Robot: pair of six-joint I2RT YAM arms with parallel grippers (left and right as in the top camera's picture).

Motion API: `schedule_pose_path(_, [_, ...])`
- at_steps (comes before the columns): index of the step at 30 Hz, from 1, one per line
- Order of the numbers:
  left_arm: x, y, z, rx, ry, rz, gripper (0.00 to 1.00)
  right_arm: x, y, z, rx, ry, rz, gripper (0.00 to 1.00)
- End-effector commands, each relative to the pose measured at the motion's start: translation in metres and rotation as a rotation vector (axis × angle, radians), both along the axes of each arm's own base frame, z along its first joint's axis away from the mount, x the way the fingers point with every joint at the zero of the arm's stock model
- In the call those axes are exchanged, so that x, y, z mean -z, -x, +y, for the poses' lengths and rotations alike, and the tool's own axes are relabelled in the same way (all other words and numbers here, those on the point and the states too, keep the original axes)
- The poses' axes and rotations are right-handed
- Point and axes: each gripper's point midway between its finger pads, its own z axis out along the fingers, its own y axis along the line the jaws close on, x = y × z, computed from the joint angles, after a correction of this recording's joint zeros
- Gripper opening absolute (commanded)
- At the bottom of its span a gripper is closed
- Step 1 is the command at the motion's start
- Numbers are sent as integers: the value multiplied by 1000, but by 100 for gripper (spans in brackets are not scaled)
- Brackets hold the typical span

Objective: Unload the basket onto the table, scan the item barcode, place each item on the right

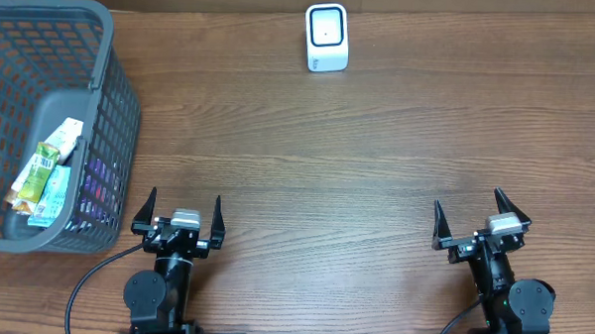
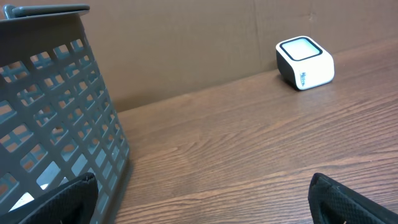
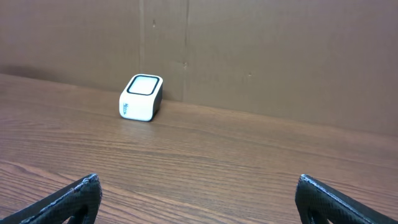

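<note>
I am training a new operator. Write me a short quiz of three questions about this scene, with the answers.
1. True or false: the left gripper and the right gripper are both open and hold nothing.
2. Where are the snack packets? A) in the grey basket; B) between the two arms; C) in the right gripper.
3. Fill in: the white scanner stands at the ___ edge of the table, away from the arms.
Key: 1 true; 2 A; 3 far.

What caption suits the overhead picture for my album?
Left gripper and right gripper stand open; snack packets lie in the grey basket, white scanner across the table.
</note>
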Motion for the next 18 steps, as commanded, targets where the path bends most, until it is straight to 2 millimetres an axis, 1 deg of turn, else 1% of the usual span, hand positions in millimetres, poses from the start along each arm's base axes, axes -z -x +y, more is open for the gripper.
schedule_pose_path(1, [0, 0, 0, -4, -1, -5, 100, 1, 0, 2, -11, -3, -5, 100])
schedule_pose_path(15, [0, 0, 0, -4, -1, -5, 100, 1, 0, 2, -11, -3, -5, 100])
schedule_pose_path(18, [-3, 0, 0, -3, -14, -18, 99, 1, 0, 2, -11, -3, -5, 100])
